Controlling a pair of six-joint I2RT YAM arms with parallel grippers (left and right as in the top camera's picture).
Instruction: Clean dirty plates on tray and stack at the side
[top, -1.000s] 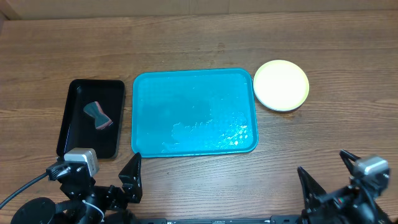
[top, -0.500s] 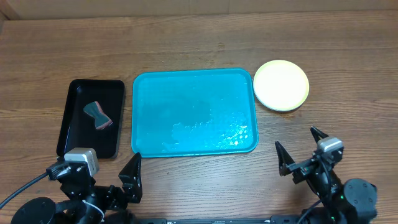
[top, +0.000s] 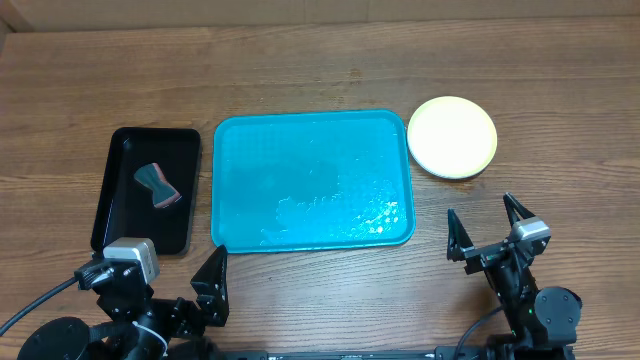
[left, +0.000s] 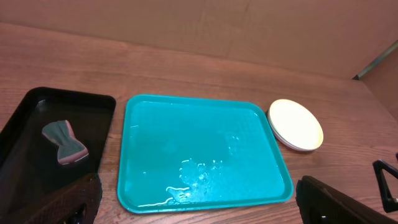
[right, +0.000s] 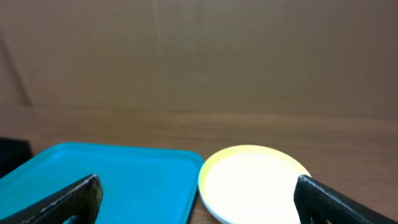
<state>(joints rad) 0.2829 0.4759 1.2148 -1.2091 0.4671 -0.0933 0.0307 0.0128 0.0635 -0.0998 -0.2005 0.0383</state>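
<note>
Plates (top: 452, 136) in 1 stack just beside tray (top: 300, 150)

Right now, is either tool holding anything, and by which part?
Nothing. The left tool and the right tool are open and empty; the plates sit stacked beside the tray.

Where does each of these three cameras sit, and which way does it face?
Overhead: above the table, looking straight down; left gripper and right gripper show at the bottom edge.
Left wrist: high at the near edge, facing across the turquoise tray; its dark fingers frame the bottom corners.
Right wrist: lower, facing the stacked plates; fingers likewise.
All share tray and plates.
</note>
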